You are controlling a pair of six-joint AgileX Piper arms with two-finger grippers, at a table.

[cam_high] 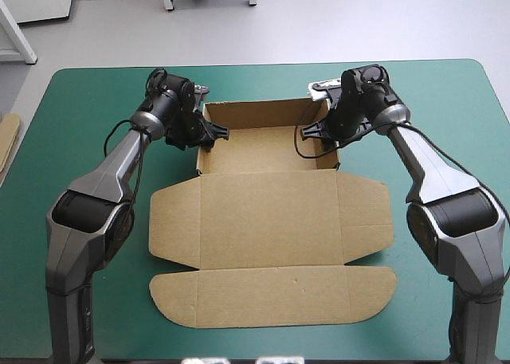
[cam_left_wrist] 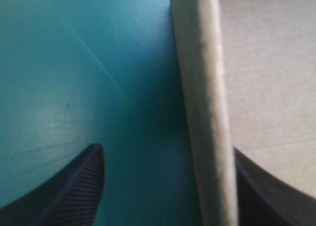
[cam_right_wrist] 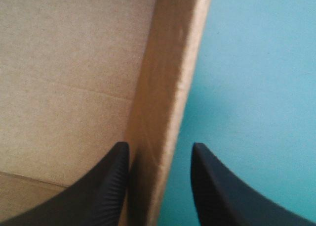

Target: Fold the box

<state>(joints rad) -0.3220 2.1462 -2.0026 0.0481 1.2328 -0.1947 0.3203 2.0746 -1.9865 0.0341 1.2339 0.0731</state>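
Brown board forms the box [cam_high: 267, 189], which lies at the middle of the desk [cam_high: 80, 101] on the teal-green cover. Its part toward 12 o'clock stands as an open tray [cam_high: 267, 150] with walls raised. Toward 6 o'clock the lid [cam_high: 271, 225] lies flat, with side flaps spread at 3 and 9 o'clock and a long rounded flap [cam_high: 271, 296] nearest the desk's near edge.

At the tray's 9 o'clock wall [cam_left_wrist: 205, 112] is the left pincer [cam_high: 209, 133]. Its black fingers [cam_left_wrist: 74, 186] are wide apart and astride that wall, one over the cover outside, the other over the tray floor inside. The outer finger is clear of the board; whether the inner one touches it cannot be told.

At the 3 o'clock wall [cam_right_wrist: 168, 87] is the right pincer [cam_high: 319, 129], parted less widely, with the wall between its fingers. The inner finger sits right against the wall's inner face, and the outer one stands apart from it over the cover. Neither pincer grips anything.

Beyond the desk's 9 o'clock edge an edge of spare board [cam_high: 8, 137] shows.
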